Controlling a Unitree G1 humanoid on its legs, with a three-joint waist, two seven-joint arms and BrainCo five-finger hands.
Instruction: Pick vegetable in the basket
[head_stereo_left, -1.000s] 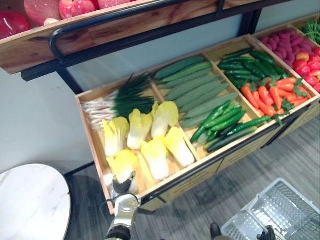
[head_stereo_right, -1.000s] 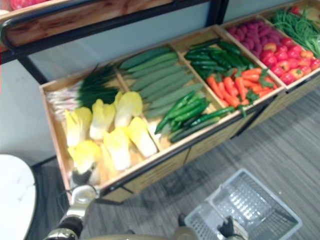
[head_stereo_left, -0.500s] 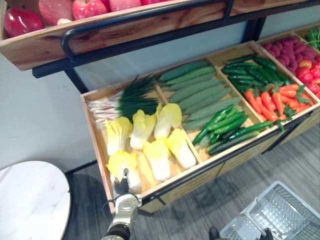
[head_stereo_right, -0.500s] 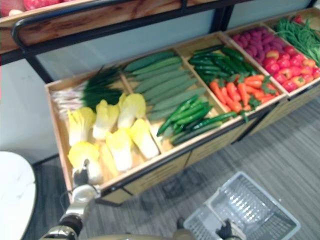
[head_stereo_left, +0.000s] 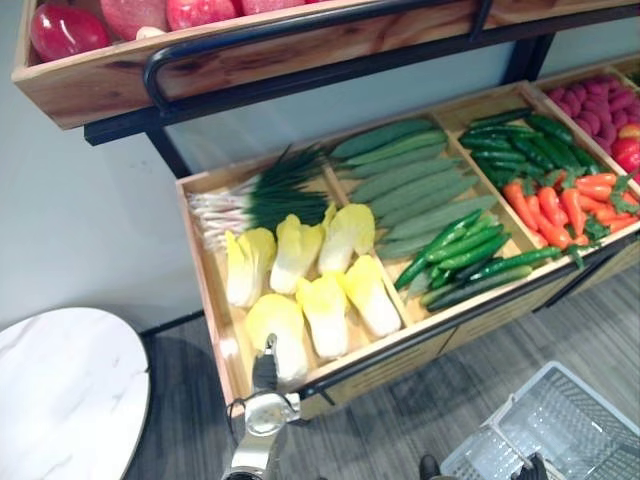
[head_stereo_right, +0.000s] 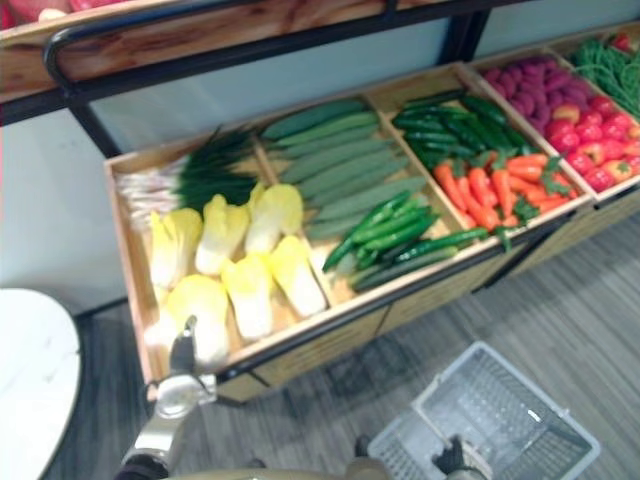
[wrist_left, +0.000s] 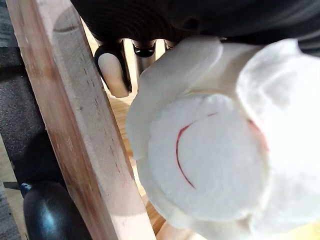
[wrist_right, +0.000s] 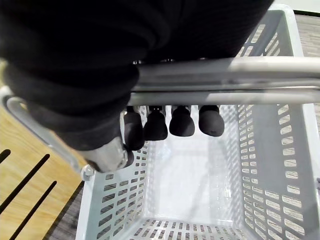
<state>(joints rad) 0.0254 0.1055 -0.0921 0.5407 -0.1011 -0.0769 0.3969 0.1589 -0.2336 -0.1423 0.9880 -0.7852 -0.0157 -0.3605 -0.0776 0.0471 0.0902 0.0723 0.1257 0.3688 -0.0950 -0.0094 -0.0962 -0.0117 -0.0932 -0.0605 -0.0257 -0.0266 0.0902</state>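
Observation:
Several yellow-white cabbages lie in the left compartment of the wooden crate (head_stereo_left: 205, 290). My left hand (head_stereo_left: 265, 368) reaches over the crate's front rail and grips the stem end of the nearest cabbage (head_stereo_left: 280, 322). In the left wrist view that cabbage's pale cut base (wrist_left: 210, 160) sits right under the palm, and the fingertips (wrist_left: 114, 75) stand beside it, closed round it. My right hand (wrist_right: 170, 121) is curled round the grey handle (wrist_right: 235, 80) of the white plastic basket (head_stereo_left: 565, 420), which hangs low at the right.
Spring onions (head_stereo_left: 255, 195) lie with the cabbages, and cucumbers (head_stereo_left: 400, 175), green peppers (head_stereo_left: 465, 250), carrots (head_stereo_left: 565, 200) and red produce fill the other compartments. A wooden shelf with apples (head_stereo_left: 200, 12) overhangs the crate. A round white table (head_stereo_left: 65, 385) stands at the lower left.
The whole picture has shifted, so the camera moved. My left hand stays at the near end of the front cabbage. The right hand keeps hold of the basket handle.

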